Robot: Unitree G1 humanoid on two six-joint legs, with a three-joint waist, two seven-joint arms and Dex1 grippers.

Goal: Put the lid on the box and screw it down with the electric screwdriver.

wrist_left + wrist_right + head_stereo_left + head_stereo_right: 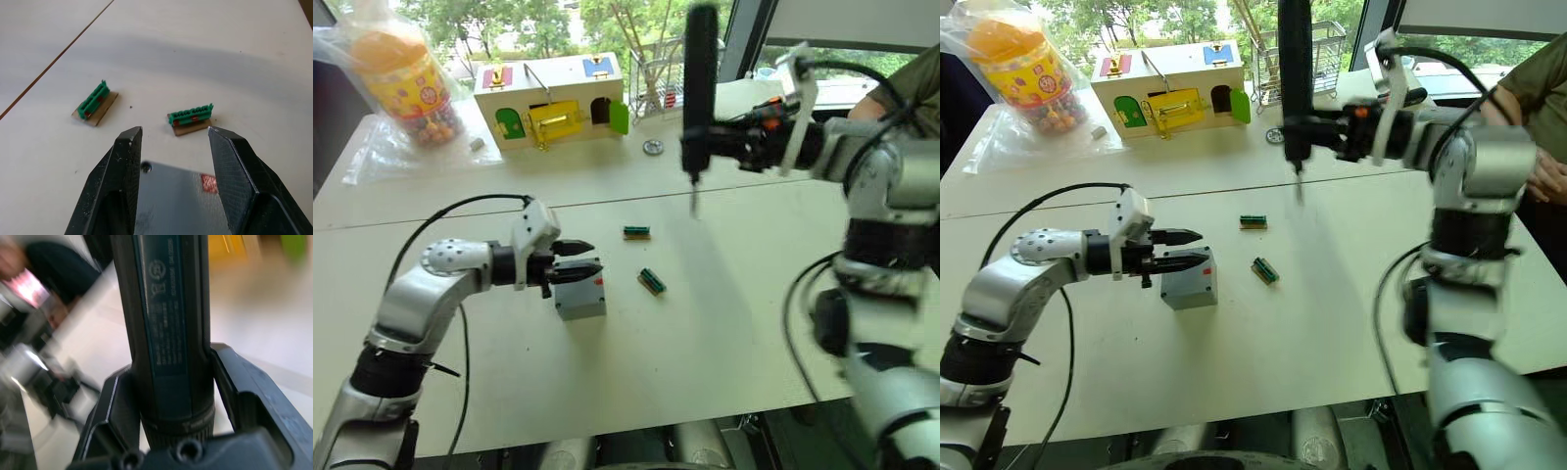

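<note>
Gripping the thick black cylindrical electric screwdriver (pixel 1295 73) upright, the right gripper (pixel 1324 132) hangs well beyond the small grey square plastic box (pixel 1189 278). The left gripper (pixel 1183 251), jaws spread, hovers over that box.

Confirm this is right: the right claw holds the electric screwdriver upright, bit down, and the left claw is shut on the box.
Not quite. The left claw is open, its fingers above the box, as the left wrist view shows. The right claw does hold the electric screwdriver upright, bit down.

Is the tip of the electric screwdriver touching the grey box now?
No. The electric screwdriver hangs upright in the right gripper, its bit in the air far from the box.
</note>
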